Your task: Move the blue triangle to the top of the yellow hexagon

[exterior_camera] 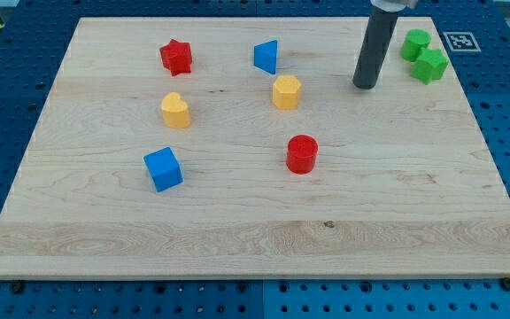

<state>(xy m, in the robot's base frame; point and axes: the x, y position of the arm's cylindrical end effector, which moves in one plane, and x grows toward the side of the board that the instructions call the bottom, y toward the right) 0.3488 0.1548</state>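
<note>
The blue triangle lies near the view's top, just above and slightly left of the yellow hexagon; a small gap separates them. My tip rests on the board to the right of both, about level with the hexagon and well apart from them. It touches no block.
A red star sits at upper left, a yellow heart below it, a blue cube lower left, a red cylinder below the hexagon. Two green blocks sit at the board's upper right edge.
</note>
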